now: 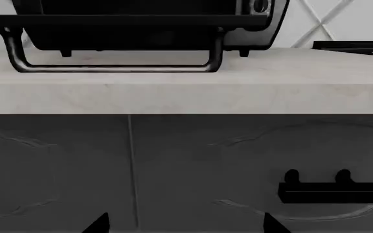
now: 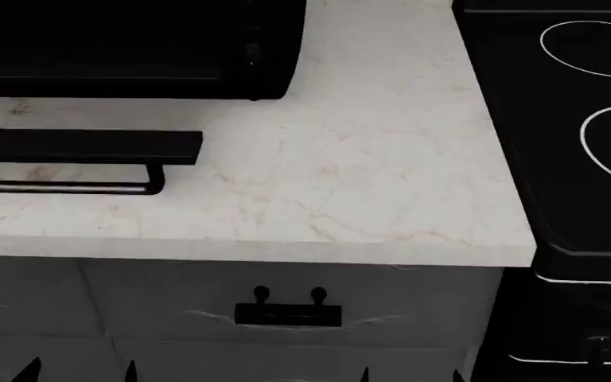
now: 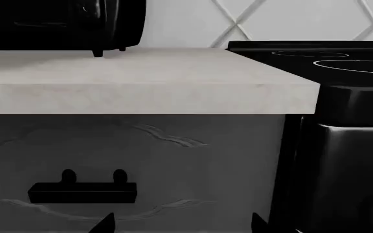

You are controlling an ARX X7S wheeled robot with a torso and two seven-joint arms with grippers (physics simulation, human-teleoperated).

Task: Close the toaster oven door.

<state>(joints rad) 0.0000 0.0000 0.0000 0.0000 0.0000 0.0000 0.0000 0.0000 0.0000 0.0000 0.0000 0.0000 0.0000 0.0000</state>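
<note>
- The toaster oven [image 2: 125, 48] sits at the back of the pale marble counter [image 2: 369, 175], on my left side in the head view; its glossy black body is too dark for me to tell what lies inside it.
- Its door [image 2: 83, 146] is dropped open, lying flat out over the counter toward me, level with the counter top and raised just above it.
- The door's long axis runs left to right, along the counter's front edge; the tubular bar handle [image 1: 112, 68] runs the same way, hanging under the door's outer edge, nearest me.
- A knob [image 1: 260, 6] shows on the oven's right side in the left wrist view.
- The black cooktop [image 2: 581, 119] with white rings stands right of the counter, well apart from the oven.
- My left gripper [image 1: 183, 225] hangs low before the grey cabinet [image 1: 57, 170], below the counter edge, fingertips spread wide and holding nothing.
- My right gripper [image 3: 183, 223] is likewise low, before the cabinet with the drawer pull [image 3: 83, 191], fingers wide apart and empty.
</note>
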